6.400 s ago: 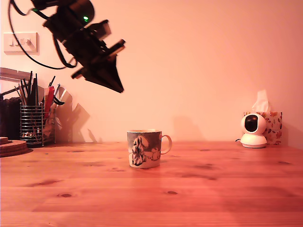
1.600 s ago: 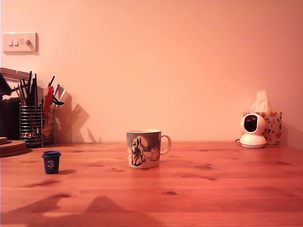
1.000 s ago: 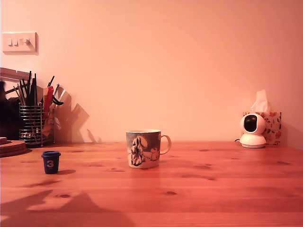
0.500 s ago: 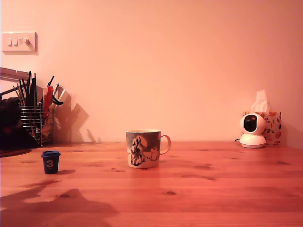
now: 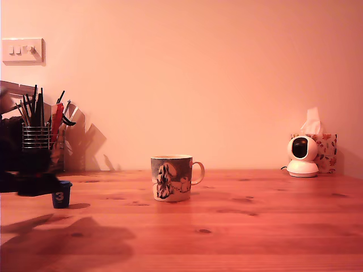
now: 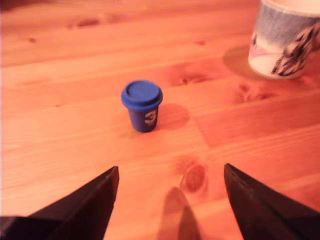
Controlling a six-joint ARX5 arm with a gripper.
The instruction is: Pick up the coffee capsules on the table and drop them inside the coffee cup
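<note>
1. Capsule (image 6: 142, 105) is standing upright on the bench (image 5: 227, 226), lid on top, long axis vertical, wider at the lid and tapering down to the base. Looks dark blue w/ a pale "3" on the side.
2. In the exterior view the capsule (image 5: 60, 194) sits far over on the exterior view's left, partly covered by a dark blurry shape that's prob the arm (image 5: 25, 170). Can't make out details there.
3. Tool (image 6: 170, 200) is spread wide: in the wrist view the two dark fingers (image 6: 82, 210) sit well apart w/ bare wood between them. Holding nothing, touching nothing afaict.
4. Capsule is near the tool but clear of it, roughly lined up w/ the gap, a bit closer to one finger than the other.
5. Coffee cup (image 5: 172, 178) stands upright mid-bench, handle pointing to the exterior view's right, dark illustrated side w/ a white figure facing the cam. Well apart from the capsule.
6. Cup (image 6: 287, 42) also shows at the edge of the wrist view, cut off by the frame.
7. Bg stuff: wire utensil holder (image 5: 37, 144) behind the capsule by the wall, small white camera (image 5: 302, 156) and tissue box (image 5: 326, 150) on the exterior view's right, light switch (image 5: 22, 50) on the wall.
</note>
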